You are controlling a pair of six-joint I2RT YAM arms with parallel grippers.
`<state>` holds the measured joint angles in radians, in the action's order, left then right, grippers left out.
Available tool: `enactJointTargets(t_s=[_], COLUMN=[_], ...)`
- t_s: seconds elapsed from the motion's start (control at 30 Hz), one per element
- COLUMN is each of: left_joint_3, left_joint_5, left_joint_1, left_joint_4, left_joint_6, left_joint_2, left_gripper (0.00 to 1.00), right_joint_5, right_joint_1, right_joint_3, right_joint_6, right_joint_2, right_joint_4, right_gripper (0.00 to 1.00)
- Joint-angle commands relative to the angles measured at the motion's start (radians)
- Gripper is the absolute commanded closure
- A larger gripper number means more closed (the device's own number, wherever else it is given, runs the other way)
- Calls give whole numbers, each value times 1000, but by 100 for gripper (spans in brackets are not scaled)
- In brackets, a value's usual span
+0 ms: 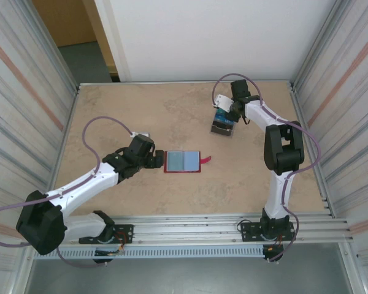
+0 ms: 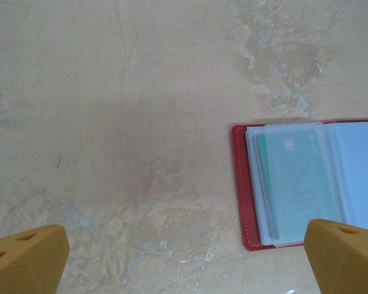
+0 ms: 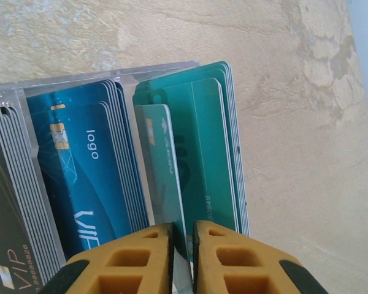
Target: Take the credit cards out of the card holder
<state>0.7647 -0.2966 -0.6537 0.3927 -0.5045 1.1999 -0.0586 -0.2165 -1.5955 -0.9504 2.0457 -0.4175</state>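
Right gripper [image 3: 183, 245] is slightly open around a teal credit card [image 3: 162, 165] standing in the clear sorting tray [image 3: 12, 98] at the table's far right, so that delivery looks nearly done. Left gripper [image 2: 184, 254] gapes wide beside the open card holder [image 2: 242, 184] at mid-table, where a pocketed teal card [image 2: 294, 190] shows more is left.

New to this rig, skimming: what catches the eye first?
An open red leather-like folding card holder lies mid-table, the open left gripper beside it. At the far right, the right gripper is slightly open around a thin teal plastic card at a clear rack of blue, teal and dark cards.
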Motion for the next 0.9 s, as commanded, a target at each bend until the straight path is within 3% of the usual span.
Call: enactJointTargets(t_s=[0.0,0.23,0.53,0.73,0.87], left_joint_3=[30,27,19,15,10], left_joint_5=[0,9,9,8,14], left_joint_1=[6,7,8,10,10], left_joint_4=[3,-3,-4,-10,-18], left_joint_6=[-1,-2,-4,-10,-11], left_joint_2=[1,1,-7,-14,-13], left_gripper=[1,1,1,1,1], right_joint_5=[-37,-72,4,60,177], right_joint_1=[-4,-2,38,93,159], right_joint_3=[-34,-46,-50,-15,-2], right_joint_6=[19,84,383,753,1019], right_joint_2=[13,6,-62,-147,-175], right_joint_4=[20,75,94,102,33], right_gripper=[79,71,67,67,69])
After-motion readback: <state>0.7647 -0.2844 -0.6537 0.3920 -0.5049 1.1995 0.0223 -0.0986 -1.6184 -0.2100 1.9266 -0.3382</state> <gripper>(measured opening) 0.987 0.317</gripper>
